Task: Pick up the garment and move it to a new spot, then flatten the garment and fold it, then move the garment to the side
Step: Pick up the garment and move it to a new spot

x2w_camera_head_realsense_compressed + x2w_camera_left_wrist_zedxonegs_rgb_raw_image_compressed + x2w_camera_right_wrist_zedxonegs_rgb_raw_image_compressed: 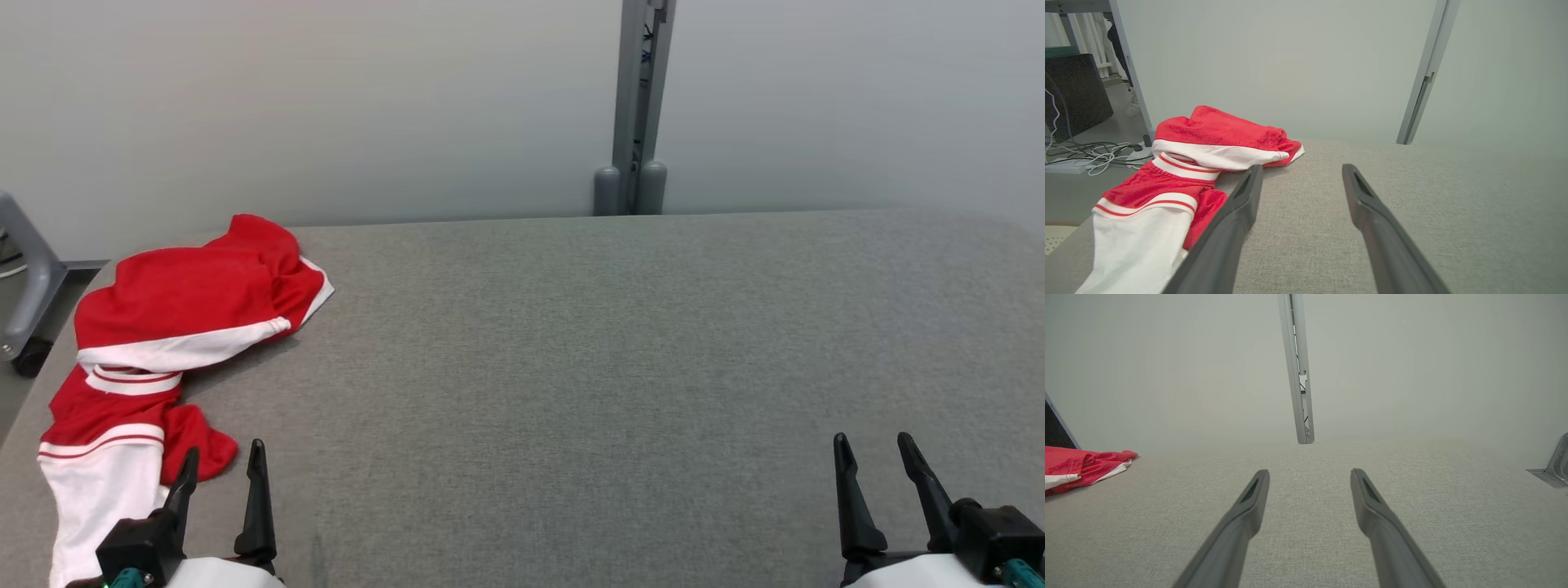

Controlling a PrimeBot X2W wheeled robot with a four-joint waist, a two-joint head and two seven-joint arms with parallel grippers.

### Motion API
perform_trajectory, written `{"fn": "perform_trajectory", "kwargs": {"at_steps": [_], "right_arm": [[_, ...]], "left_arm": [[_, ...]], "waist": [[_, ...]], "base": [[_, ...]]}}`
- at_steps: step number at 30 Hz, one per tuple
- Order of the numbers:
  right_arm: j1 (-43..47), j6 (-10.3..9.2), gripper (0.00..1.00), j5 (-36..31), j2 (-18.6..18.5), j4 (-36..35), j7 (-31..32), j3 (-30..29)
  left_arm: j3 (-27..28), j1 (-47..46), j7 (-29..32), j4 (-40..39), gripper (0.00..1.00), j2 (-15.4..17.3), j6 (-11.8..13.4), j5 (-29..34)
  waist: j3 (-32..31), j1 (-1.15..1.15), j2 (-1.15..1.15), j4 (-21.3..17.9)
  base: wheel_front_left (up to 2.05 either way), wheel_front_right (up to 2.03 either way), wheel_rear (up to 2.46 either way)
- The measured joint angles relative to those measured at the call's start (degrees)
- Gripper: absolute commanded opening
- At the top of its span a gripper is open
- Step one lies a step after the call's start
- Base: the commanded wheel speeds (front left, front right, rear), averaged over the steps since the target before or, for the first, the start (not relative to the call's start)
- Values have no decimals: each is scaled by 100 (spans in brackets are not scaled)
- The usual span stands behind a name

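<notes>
A red and white garment [163, 335] lies crumpled along the left edge of the grey table [571, 367], its white end hanging toward the near left corner. The left wrist view has the garment [1184, 171] just left of the fingers, and its far red end [1081, 467] lies at the right wrist view's left edge. My left gripper [224, 461] stands open at the lower left, right beside the garment's near red fold, nothing between its fingers. At the lower right my right gripper [873, 453] is open too, over bare cloth far from the garment.
A grey upright post [637, 106] rises behind the table against a pale wall. A grey frame on a castor [24, 302] stands off the table's left edge, with cables [1090, 153] on the floor there. The table's middle and right are bare grey fabric.
</notes>
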Motion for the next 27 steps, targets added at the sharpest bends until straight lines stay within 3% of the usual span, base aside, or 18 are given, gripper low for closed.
{"fn": "perform_trajectory", "kwargs": {"at_steps": [16,27], "right_arm": [[93,1,100,197,16,75,-1,779],[-93,1,100,65,-43,-172,-1,739]], "left_arm": [[241,460,0,-88,100,4,8,88],[272,-233,92,-15,100,121,-127,-109]], "waist": [[-328,0,0,1548],[169,0,0,1562]], "base": [[0,0,0],[0,0,0]]}}
